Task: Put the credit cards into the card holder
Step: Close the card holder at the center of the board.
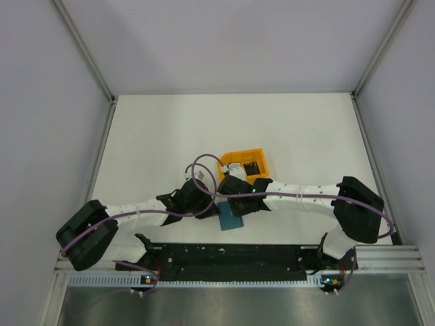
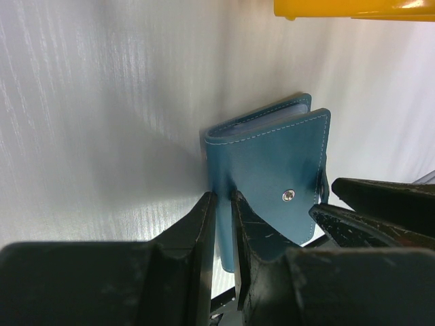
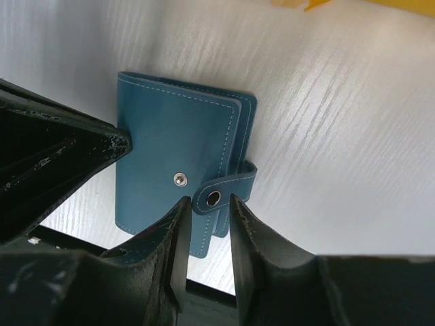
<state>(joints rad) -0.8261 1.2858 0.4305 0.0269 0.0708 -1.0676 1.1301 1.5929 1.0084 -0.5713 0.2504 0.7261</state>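
Observation:
The teal card holder lies on the white table near its front edge, its cover up. My left gripper is shut on the holder's left edge, a strip of teal pinched between its fingers. My right gripper is open, its fingertips on either side of the unsnapped strap tab, which stands apart from the stud on the holder's cover. A dark credit card lies in the orange tray behind both grippers.
The orange tray's rim shows at the top of the left wrist view and the right wrist view. The black base rail runs just in front of the holder. White walls enclose the table.

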